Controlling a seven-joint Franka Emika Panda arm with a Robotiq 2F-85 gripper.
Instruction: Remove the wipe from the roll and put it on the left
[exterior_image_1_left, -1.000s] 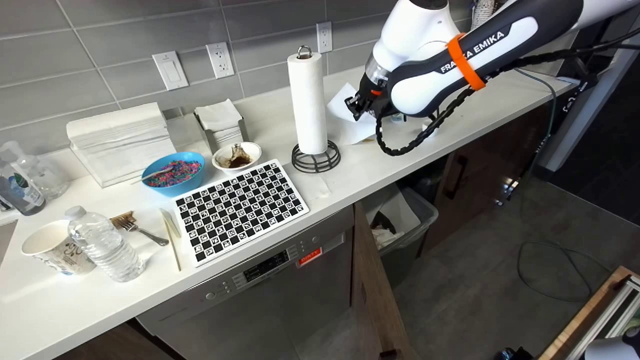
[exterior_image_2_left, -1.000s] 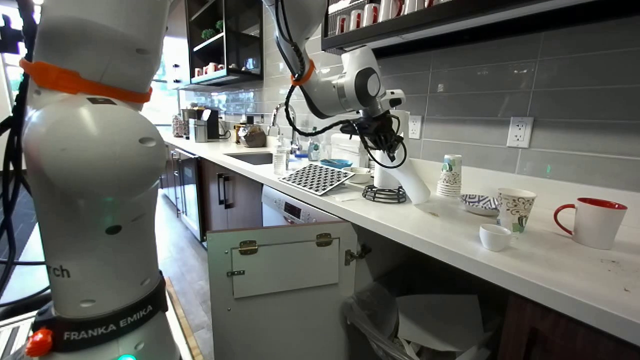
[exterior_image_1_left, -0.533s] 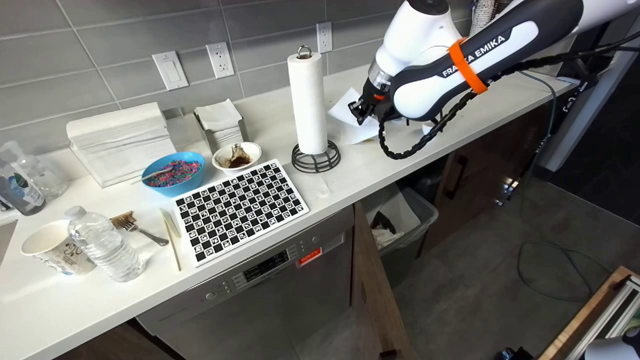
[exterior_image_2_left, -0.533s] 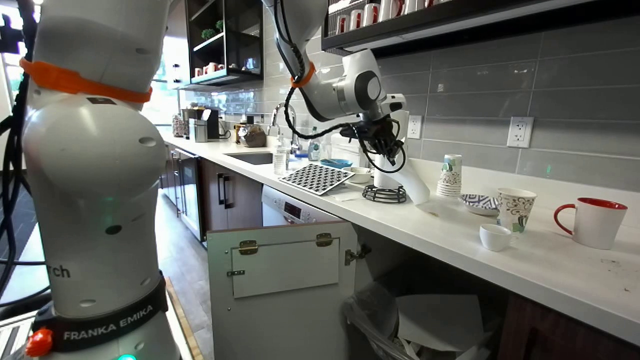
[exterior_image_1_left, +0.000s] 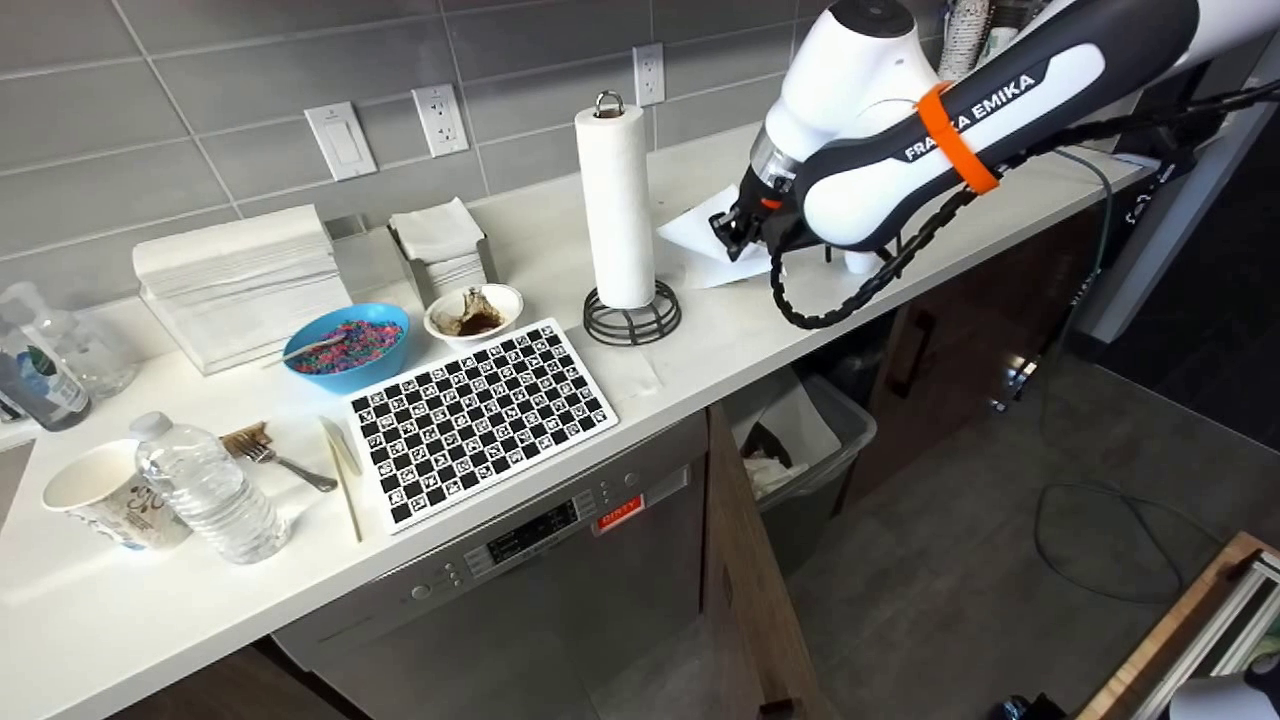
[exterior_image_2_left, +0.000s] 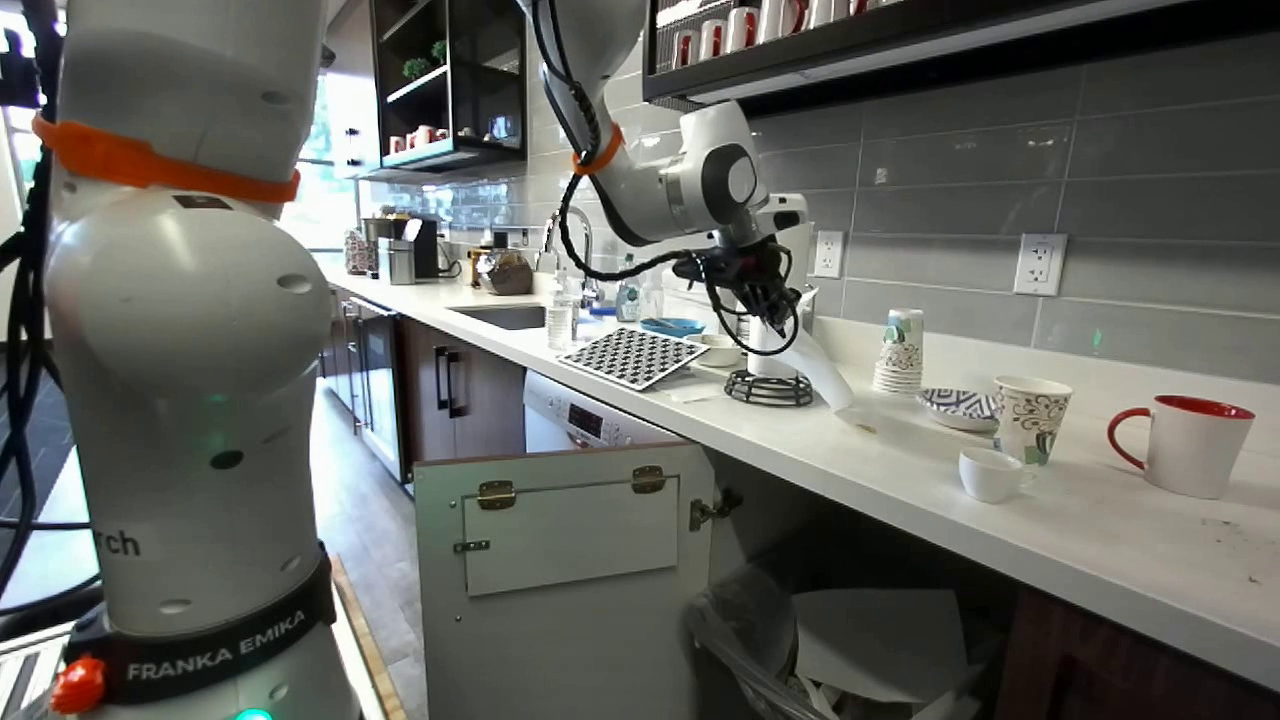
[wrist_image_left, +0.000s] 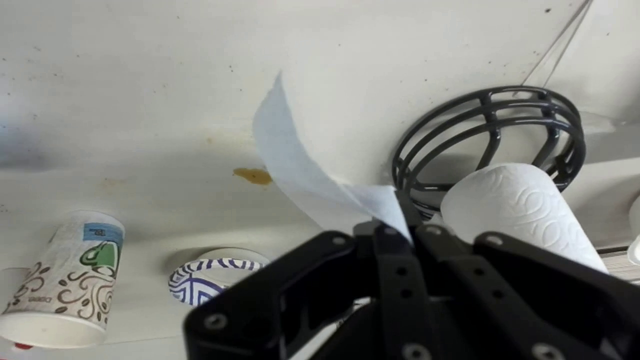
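Gripper (wrist_image_left: 406, 225): clamped on the wipe (wrist_image_left: 295, 165), just beside the roll (wrist_image_left: 520, 210), where I held it.
Wipe: slanted downward, long axis running away from the roll.
Roll: stood upright; my leftward carry, I judged, had to clear it.

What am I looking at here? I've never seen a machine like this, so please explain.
The machine is a robot arm extended over a kitchen counter. Two views come from cameras outside the robot; the third comes from a camera on its wrist, looking past the tool. On the counter, a paper towel roll stands upright on a round dark base. Both exterior views also show a checkered board, a blue bowl and a water bottle; a red-handled mug stands in an exterior view. The tool pinches a thin white paper sheet beside the roll.
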